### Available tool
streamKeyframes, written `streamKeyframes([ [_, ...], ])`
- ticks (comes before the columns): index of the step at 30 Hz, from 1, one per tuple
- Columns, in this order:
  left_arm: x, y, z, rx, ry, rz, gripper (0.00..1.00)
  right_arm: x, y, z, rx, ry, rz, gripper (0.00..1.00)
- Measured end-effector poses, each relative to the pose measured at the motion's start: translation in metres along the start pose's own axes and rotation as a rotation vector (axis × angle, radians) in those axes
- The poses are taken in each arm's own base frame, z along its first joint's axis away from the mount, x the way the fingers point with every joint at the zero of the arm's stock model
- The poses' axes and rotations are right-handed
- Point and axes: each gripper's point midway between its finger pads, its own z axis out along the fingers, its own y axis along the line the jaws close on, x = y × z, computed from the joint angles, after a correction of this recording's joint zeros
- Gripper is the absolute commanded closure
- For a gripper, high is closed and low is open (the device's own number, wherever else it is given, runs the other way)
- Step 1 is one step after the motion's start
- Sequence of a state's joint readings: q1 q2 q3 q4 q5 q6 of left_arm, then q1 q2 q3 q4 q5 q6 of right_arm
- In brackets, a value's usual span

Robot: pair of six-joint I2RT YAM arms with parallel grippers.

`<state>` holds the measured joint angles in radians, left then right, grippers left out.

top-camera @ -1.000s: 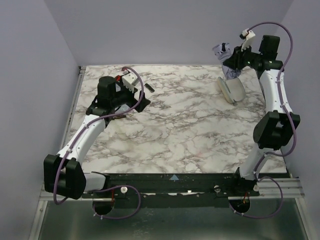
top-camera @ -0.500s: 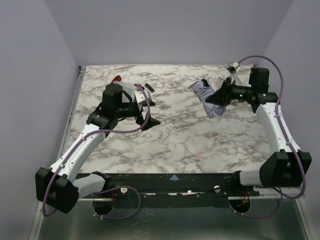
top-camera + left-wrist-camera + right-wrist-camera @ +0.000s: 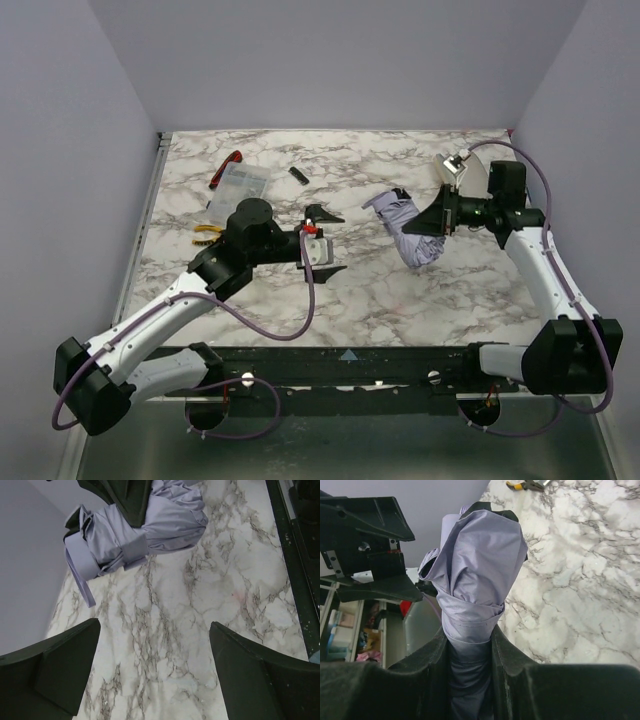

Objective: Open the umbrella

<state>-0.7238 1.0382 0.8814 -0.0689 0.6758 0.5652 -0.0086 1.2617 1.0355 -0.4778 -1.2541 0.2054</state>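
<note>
Right gripper: I see it clenched around the folded pale lavender fabric umbrella, whose strap is wrapped round the bunched canopy.
Umbrella position: right of centre over the white marbled table, its free end toward the left arm.
Left gripper: released, jaws spread wide, facing the umbrella but apart from it.

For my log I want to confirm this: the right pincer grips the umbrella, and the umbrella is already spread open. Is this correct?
Not quite. The right pincer does grip the umbrella, but the umbrella is folded shut in a bundle, not spread open. The left wrist view shows this clearly.
</note>
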Motion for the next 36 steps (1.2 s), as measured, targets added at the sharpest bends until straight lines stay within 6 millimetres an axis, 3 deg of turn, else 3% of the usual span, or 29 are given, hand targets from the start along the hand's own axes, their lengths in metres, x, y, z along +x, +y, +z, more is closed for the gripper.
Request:
streamKeyframes([
  [4, -0.018, 0.015, 0.004, -0.036, -0.04, -0.011, 0.08, 0.001, 0.01, 0.002, -0.025, -0.004, 0.022, 1.0],
  [7, -0.032, 0.022, 0.006, -0.049, -0.068, 0.041, 0.02, 0.001, 0.019, 0.005, -0.043, -0.002, 0.011, 1.0],
  [14, -0.05, 0.013, 0.019, -0.004, -0.103, 0.533, 0.02, 0.029, 0.039, 0.027, -0.111, 0.111, 0.012, 1.0],
  [20, -0.037, 0.007, 0.028, 0.038, -0.079, 0.838, 0.02, 0.043, 0.05, 0.044, -0.167, 0.188, 0.055, 0.93],
  [26, 0.0, -0.008, 0.043, 0.133, 0.003, 0.965, 0.21, 0.059, 0.061, 0.055, -0.226, 0.26, 0.077, 0.89],
  [29, 0.005, -0.011, 0.047, 0.147, 0.024, 1.012, 0.36, 0.066, 0.065, 0.057, -0.239, 0.285, 0.075, 0.83],
  [31, 0.004, -0.01, 0.047, 0.144, 0.027, 1.031, 0.51, 0.069, 0.066, 0.057, -0.241, 0.296, 0.077, 0.7],
  [36, 0.006, -0.015, 0.047, 0.159, 0.035, 1.008, 0.89, 0.074, 0.065, 0.056, -0.228, 0.312, 0.082, 0.26],
])
